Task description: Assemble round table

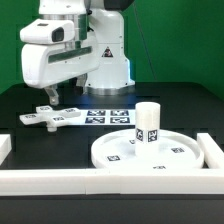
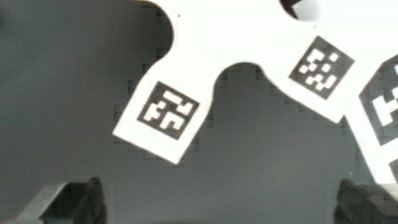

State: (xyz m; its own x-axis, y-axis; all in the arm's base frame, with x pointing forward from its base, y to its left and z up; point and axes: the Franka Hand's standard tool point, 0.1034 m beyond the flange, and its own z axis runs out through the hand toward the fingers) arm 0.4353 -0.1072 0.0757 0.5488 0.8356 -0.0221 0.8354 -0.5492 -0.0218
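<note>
We see the gripper [image 1: 50, 99] hanging just above the cross [image 1: 46, 117], and its jaws stand wide apart with nothing between them. In the wrist view the two dark fingers [image 2: 71, 200] sit far apart at the frame's edge. Bare black table [image 2: 71, 100] lies between them, and the cross [image 2: 217, 60] lies flat farther on, not touched by either finger. Two of its arms show square tags face up. A further white patch with a tag sits at that frame's edge, and we cannot tell whether it belongs to the cross or to the marker board. In the exterior view the cross lies flat on the table [image 1: 30, 95], toward the exterior view's left. It is just beside the marker board [image 1: 108, 117], which lies flat in the middle. The disc [image 1: 175, 152] rests nearer the camera on the exterior view's right, well apart from the cross, with its rim up and tags on its face. The post [image 1: 148, 122] stands upright on the disc near its middle, with tags on its side. We cannot tell whether it is fastened there. White rails [image 1: 100, 182] border the table along the front and at both sides, and the disc lies close to the front rail.
</note>
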